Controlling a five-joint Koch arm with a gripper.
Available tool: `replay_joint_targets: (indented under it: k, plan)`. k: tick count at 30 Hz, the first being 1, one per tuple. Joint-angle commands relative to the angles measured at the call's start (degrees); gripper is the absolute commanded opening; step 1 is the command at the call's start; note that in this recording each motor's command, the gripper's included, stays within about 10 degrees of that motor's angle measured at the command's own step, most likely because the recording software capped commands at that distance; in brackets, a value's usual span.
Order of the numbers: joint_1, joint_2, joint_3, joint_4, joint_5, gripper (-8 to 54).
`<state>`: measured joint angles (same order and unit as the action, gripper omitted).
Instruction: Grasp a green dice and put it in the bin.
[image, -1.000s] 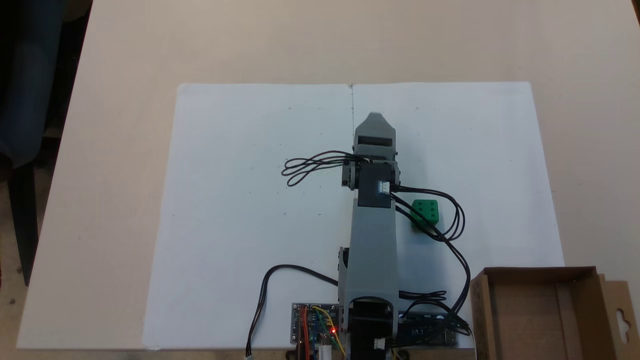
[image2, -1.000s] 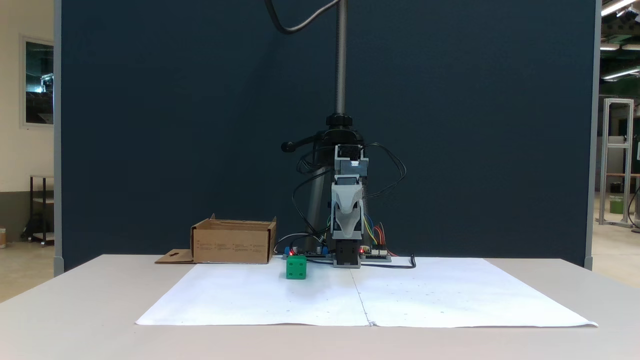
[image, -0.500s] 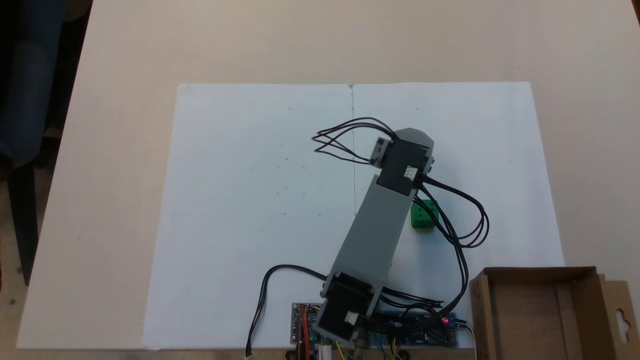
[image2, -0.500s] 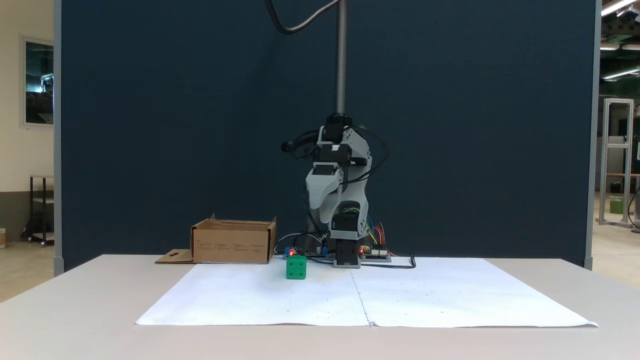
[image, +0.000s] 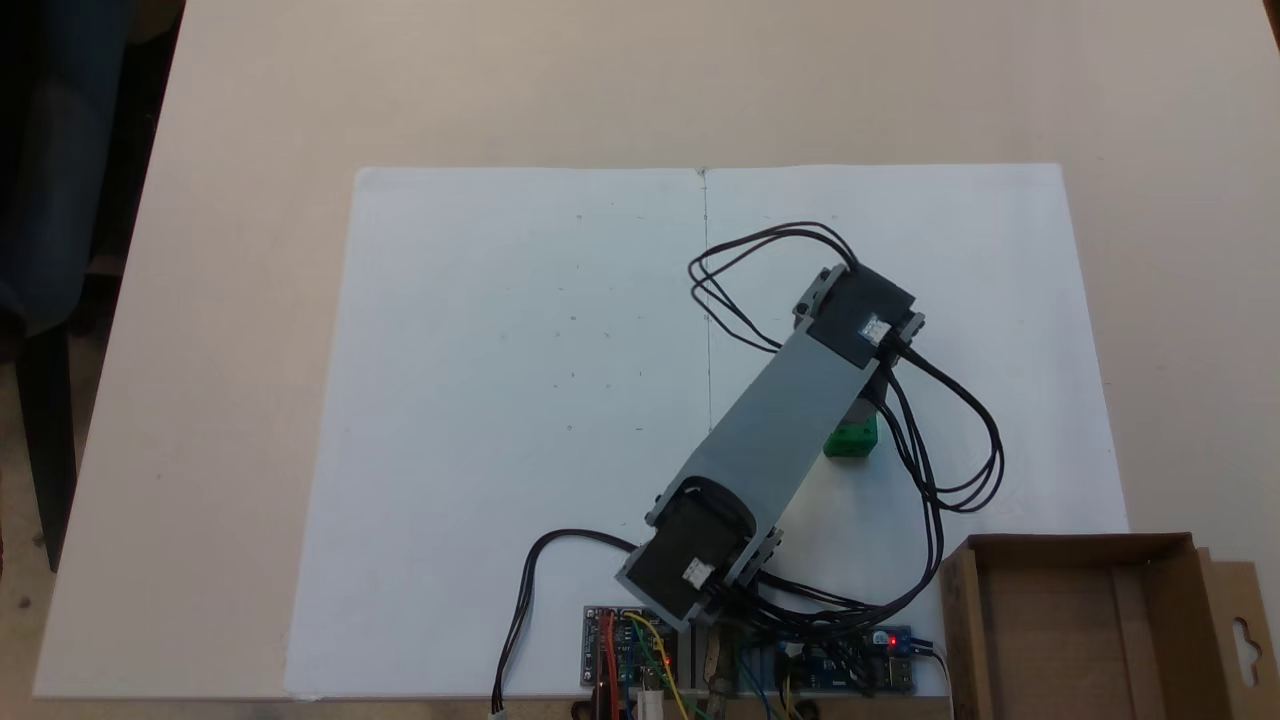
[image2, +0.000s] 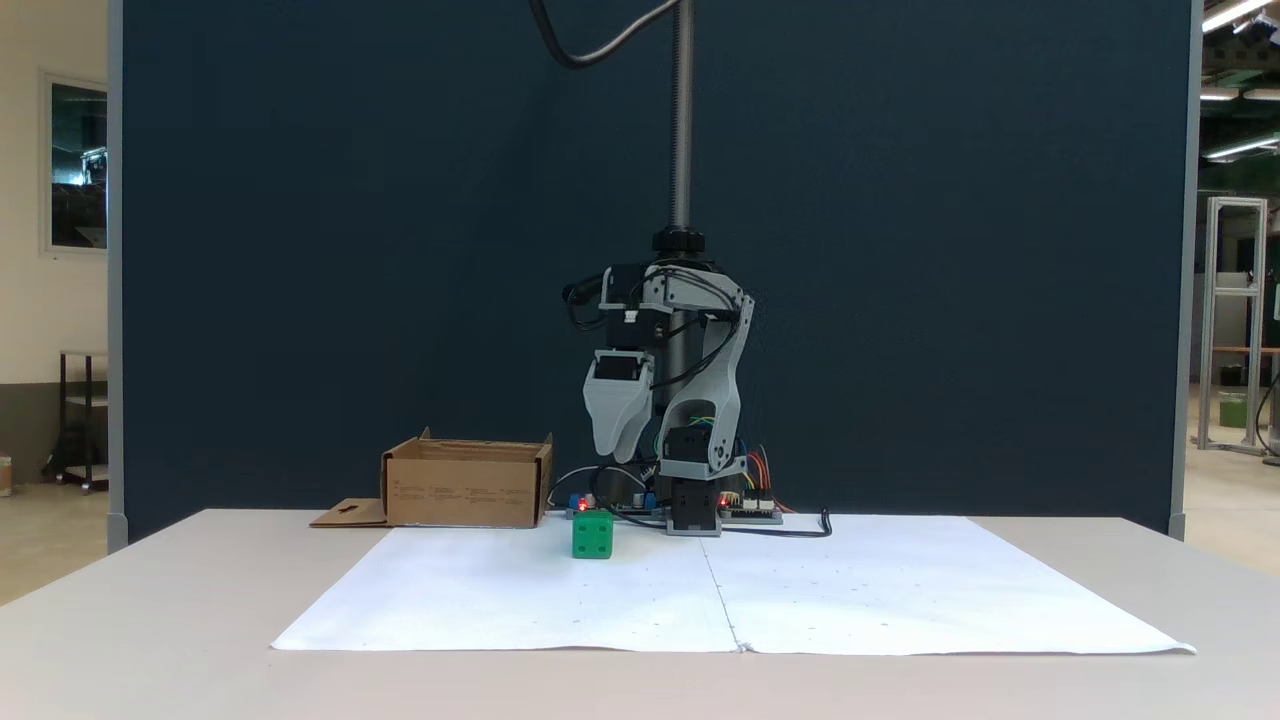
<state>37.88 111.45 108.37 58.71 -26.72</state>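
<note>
My gripper (image2: 612, 452) hangs above the green dice (image2: 592, 534), at its one o'clock; I cannot tell my jaw gap.

No legible text, labels or numbers anywhere

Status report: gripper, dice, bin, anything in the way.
Gripper hanging above the green dice, nothing held; jaws' state unclear. Dice on the white paper, outside the bin. Arm's cables loop beside the dice.
</note>
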Motion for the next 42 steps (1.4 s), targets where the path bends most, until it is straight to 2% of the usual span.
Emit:
replay_joint_targets:
  k: [1, 15, 26, 36, 42]
  plan:
    - [2.1, -0.1, -1.1, 3.1, -6.6, 45.3]
    - [12.9, -5.8, -1.1, 6.9, -20.2, 46.0]
    - [17.6, -6.8, 0.5, 7.2, -19.9, 46.1]
    - [16.7, -3.2, 5.4, 6.5, -19.9, 46.1]
    - [14.9, -2.5, 7.9, -2.8, -20.0, 46.2]
